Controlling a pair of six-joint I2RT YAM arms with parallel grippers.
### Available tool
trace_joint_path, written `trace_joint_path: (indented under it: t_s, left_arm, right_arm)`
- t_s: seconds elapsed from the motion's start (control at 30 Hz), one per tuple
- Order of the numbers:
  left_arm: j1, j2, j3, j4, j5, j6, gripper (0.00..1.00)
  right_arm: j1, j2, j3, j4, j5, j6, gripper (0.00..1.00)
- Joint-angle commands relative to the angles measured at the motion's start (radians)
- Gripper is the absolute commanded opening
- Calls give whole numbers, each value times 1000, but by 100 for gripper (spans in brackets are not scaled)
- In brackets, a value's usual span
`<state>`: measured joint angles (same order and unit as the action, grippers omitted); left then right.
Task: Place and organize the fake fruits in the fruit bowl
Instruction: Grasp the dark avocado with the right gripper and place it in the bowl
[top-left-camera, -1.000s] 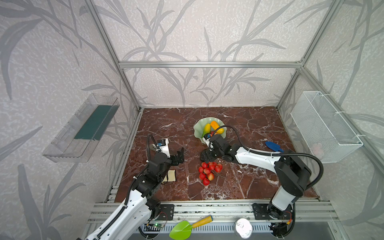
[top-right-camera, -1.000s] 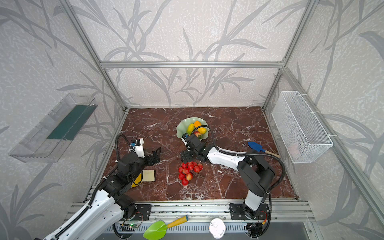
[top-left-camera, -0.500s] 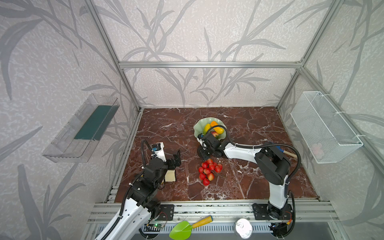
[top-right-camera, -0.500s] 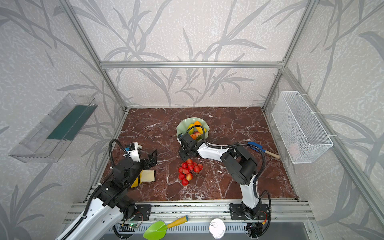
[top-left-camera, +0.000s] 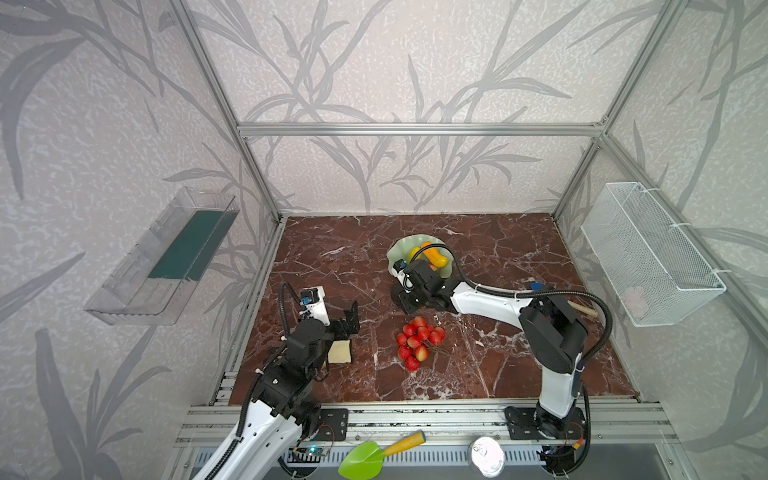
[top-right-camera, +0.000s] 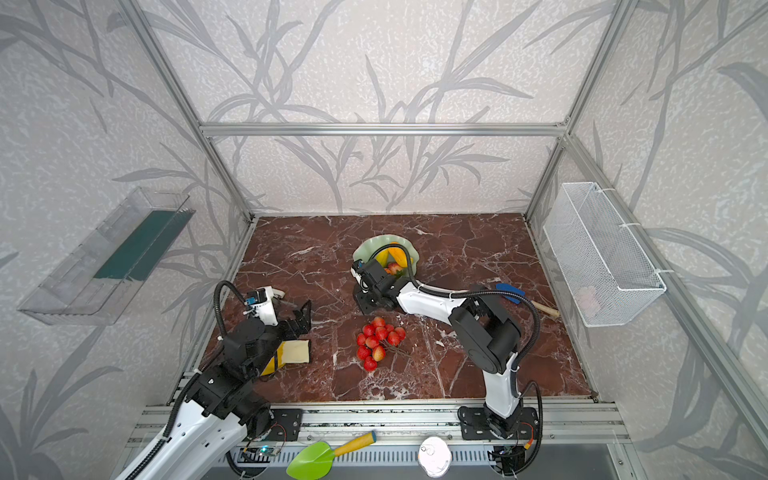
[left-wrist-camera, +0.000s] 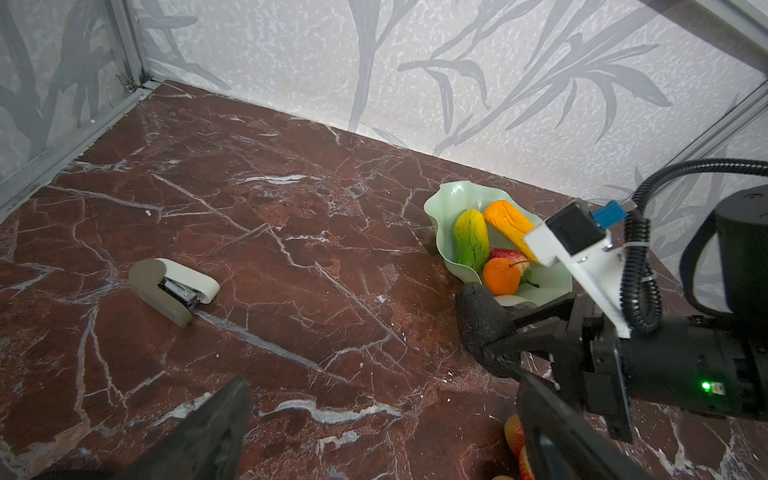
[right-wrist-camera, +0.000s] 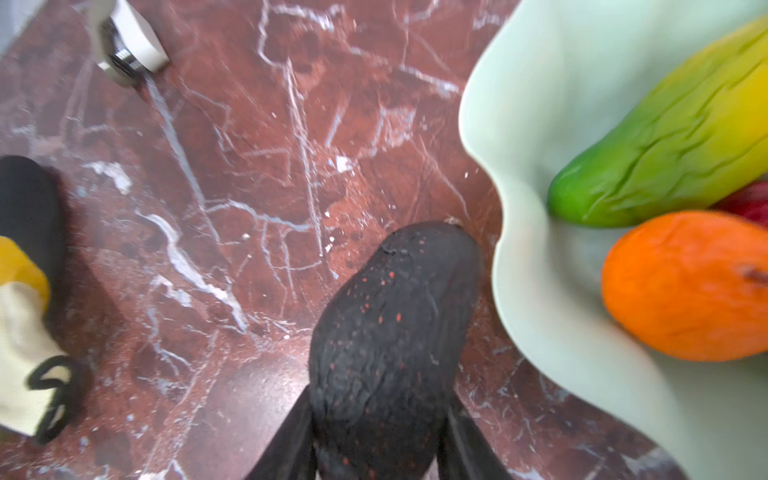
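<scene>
Two tools share the table (top-left-camera: 498, 249). At left, the left tool (top-left-camera: 348, 321) hangs spread wide near a cream square (top-left-camera: 340, 352). Mid-table lies the red berry bunch (top-left-camera: 417, 343). The right tool (right-wrist-camera: 380, 440) pinches the dark avocado (right-wrist-camera: 395, 332) just beside the fruit bowl (left-wrist-camera: 446, 208), which holds the yellow-green oblong (left-wrist-camera: 470, 239), orange-yellow oblong (left-wrist-camera: 509, 224), small orange (left-wrist-camera: 500, 275) and strawberry (left-wrist-camera: 505, 254).
</scene>
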<state>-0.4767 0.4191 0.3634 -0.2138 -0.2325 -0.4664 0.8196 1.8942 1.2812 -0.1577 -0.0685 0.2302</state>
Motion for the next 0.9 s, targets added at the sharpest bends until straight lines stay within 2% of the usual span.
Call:
trace_joint_path:
  t_s: [0.0,0.17,0.33,0.63,0.7,0.87]
  left_arm:
    - [3,-9,-12,-5,-22,-13,100]
    - [4,-11,-17,1,-21,-17,100]
    - [5,-21,-14,-14,-21,-25,100]
    - [5,-108,-10,-103,-45,-36,100]
    - [6,-132,-14,-119,-54,-43,100]
    - [4,-173,-18,-136,-64,-48,100]
  right_arm:
    - [-38,-86,43,29,16,-30,36]
    - [-114,-48,126,2,-1,-60,37]
    - [-160,62,245,-28,-15,-83,37]
    - [-183,262,439,-94,-56,-85,39]
    - [-183,289,463,-105,-61,-77,44]
    - [-186,265,465,-118,-52,-74,67]
